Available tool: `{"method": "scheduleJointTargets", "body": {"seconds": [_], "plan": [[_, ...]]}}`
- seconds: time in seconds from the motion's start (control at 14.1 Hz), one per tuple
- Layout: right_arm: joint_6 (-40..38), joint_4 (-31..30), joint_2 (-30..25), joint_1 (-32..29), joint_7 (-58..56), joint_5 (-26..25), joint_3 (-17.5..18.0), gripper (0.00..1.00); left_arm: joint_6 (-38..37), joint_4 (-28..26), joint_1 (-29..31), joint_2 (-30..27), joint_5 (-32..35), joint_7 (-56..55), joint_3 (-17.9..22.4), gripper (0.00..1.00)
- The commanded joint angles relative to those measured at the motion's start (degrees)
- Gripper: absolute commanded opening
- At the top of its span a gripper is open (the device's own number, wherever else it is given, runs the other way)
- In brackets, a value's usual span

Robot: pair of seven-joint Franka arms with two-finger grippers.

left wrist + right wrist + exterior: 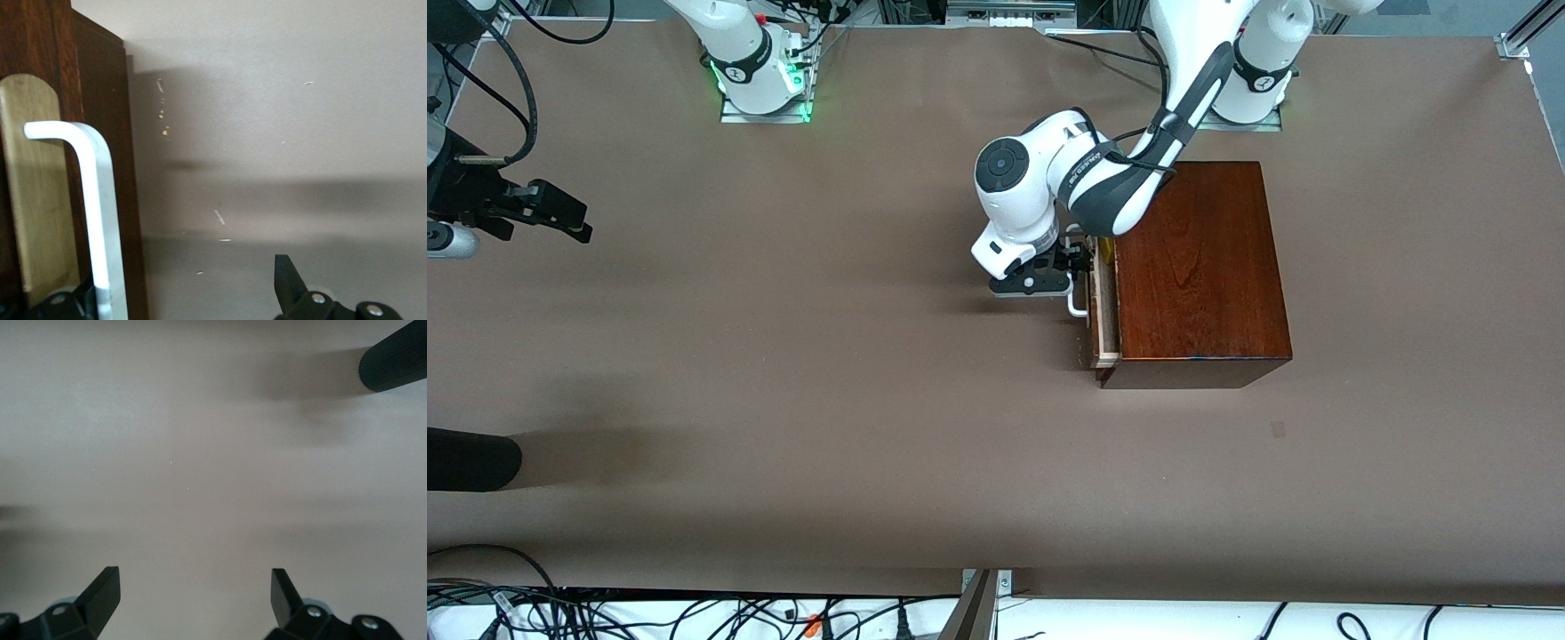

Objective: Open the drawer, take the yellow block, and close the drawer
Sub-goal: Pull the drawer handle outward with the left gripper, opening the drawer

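Note:
The dark mahogany box [1200, 267] stands toward the left arm's end of the table. Its drawer [1106, 311] is pulled out a little, so a strip of pale wood rim shows. The white handle [1077, 304] sticks out from the drawer's front. My left gripper [1069, 267] is open in front of the drawer, at the handle. In the left wrist view the white handle bar [100, 220] stands between my open fingers, close to one of them [63, 303]; the other fingertip [287, 277] is well apart. A thin yellowish sliver [1105, 248] shows in the drawer gap; the yellow block is otherwise hidden.
My right gripper [560, 213] waits open and empty above the bare table at the right arm's end; its fingers [103, 590] are wide apart. A black ribbed cylinder [471, 458] pokes in at that table edge, also in the right wrist view [393, 363].

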Motion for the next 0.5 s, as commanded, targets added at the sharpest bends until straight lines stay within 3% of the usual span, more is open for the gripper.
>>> {"method": "scheduleJointTargets", "body": {"seconds": [0.0,0.43], "plan": [[0.34,-0.70,-0.54,-0.22,-0.10,-0.50,0.33,1.00,3.17,3.81,-1.83,3.10,-2.95,-0.52,-0.17,1.00],[0.34,-0.70,-0.54,-0.22,-0.10,-0.50,0.33,1.00,3.35,7.86,-3.50,5.92,-3.12,-2.81,-0.17,1.00]]}}
